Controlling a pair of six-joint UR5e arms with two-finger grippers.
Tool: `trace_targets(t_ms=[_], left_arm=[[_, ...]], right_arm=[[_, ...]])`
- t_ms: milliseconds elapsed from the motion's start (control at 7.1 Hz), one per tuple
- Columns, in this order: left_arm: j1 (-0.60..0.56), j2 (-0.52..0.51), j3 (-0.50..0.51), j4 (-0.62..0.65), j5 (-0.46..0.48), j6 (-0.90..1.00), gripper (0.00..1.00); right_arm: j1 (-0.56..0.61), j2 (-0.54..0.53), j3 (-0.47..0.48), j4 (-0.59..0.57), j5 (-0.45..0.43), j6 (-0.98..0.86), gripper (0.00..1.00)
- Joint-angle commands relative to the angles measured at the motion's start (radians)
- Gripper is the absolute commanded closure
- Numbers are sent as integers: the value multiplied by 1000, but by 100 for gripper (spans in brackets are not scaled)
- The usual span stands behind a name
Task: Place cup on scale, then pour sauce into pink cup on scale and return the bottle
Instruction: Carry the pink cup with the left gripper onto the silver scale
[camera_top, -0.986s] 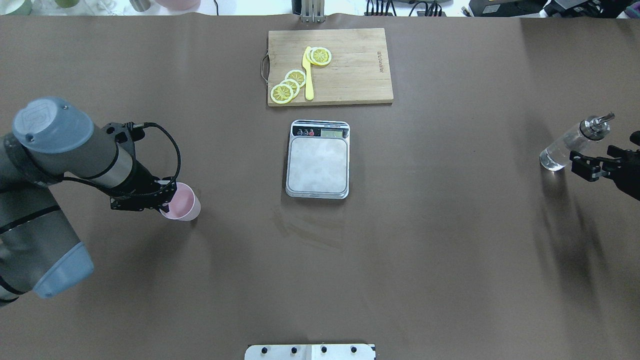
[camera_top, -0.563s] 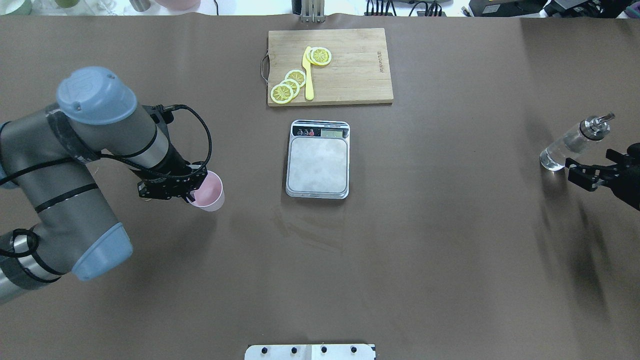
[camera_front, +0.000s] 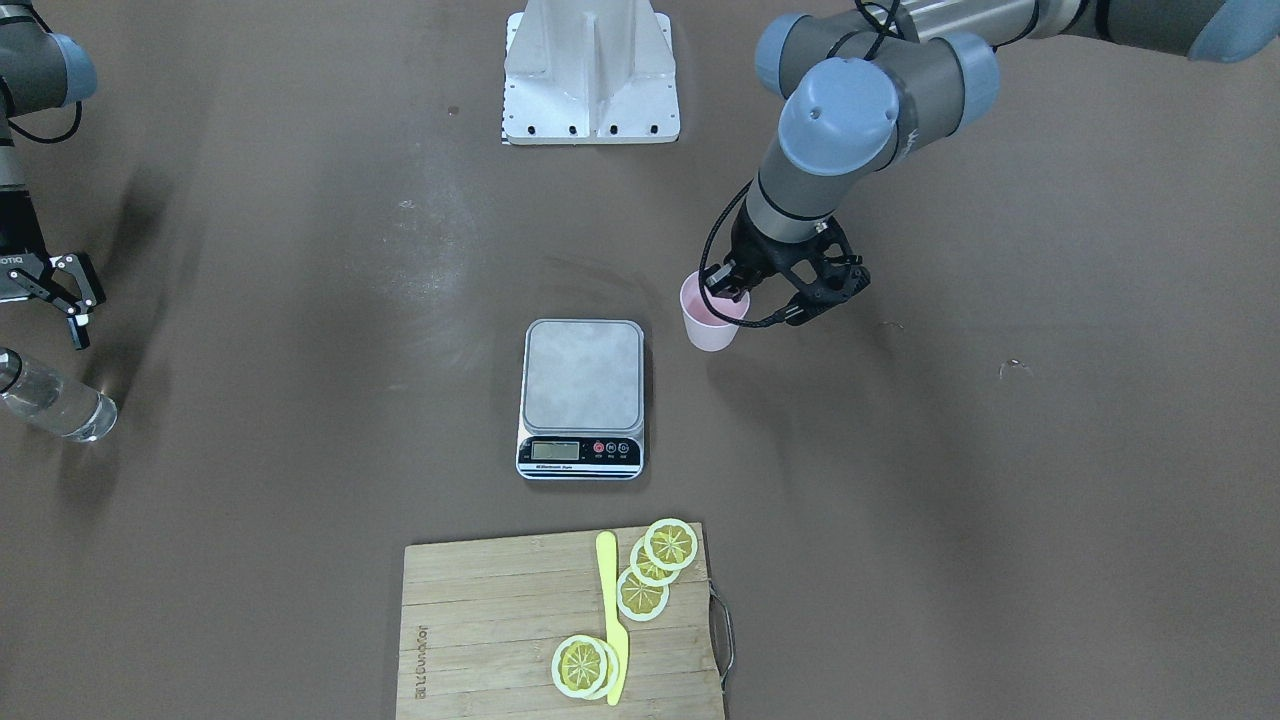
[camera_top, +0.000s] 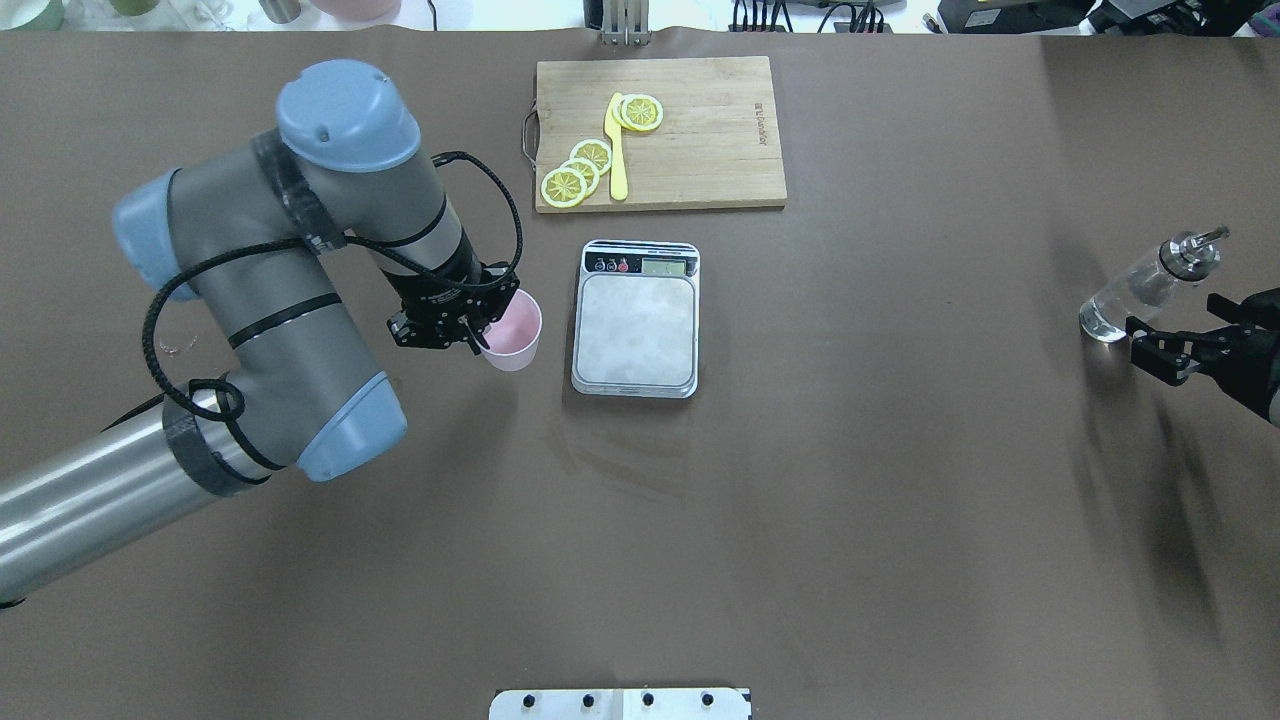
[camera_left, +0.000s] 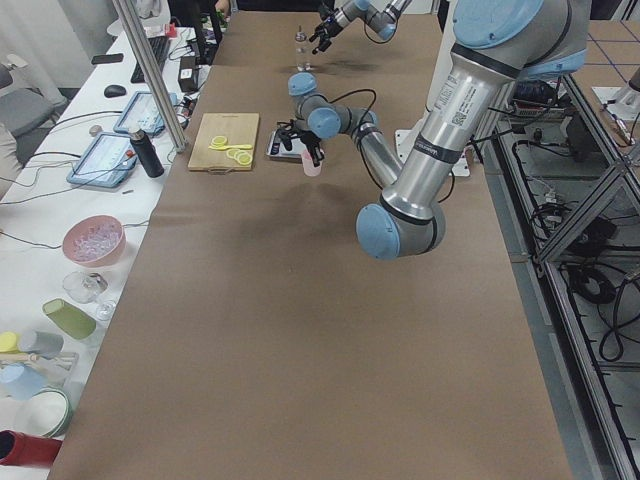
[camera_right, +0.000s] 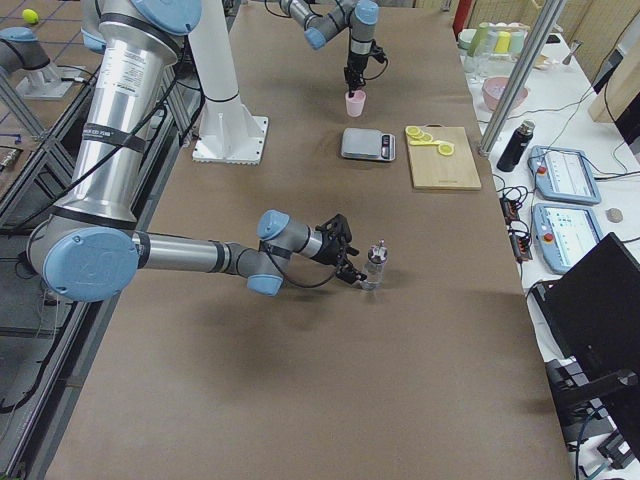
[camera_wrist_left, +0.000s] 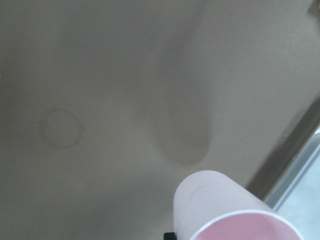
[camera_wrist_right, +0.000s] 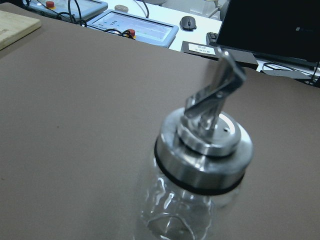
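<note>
Probably light and thin-walled: cup (camera_top: 514, 328) hangs pinched at its rim in left gripper (camera_top: 484, 336), beside scale (camera_top: 636, 330); squeeze gently. Right gripper (camera_top: 1150, 348) spread, empty, near bottle (camera_top: 1140, 285).

The left arm (camera_top: 290, 350) is grey cylindrical tubing with rounded pale-blue joint caps dotted with small screws and dark seam bands; a black cable (camera_top: 516, 215) loops beside its black, open-framed end effector (camera_top: 483, 335).

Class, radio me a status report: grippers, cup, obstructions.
Left gripper shut on cup, beside scale. Right gripper open near bottle. Nothing between cup and scale.
</note>
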Motion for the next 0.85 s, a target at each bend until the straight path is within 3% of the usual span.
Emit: trace_targets(t_ms=[0,282,704], left_arm=[[-4,-125,107,12,-2,-90,100],[-4,-234,234,4,-2,-141,100],[-7,-265,310,-60,-21,-211,100]], right_arm=[[0,17,-46,66,-13,-11,0],[0,40,-55,90,-7,-11,0],[0,51,-113,145,-4,-11,0]])
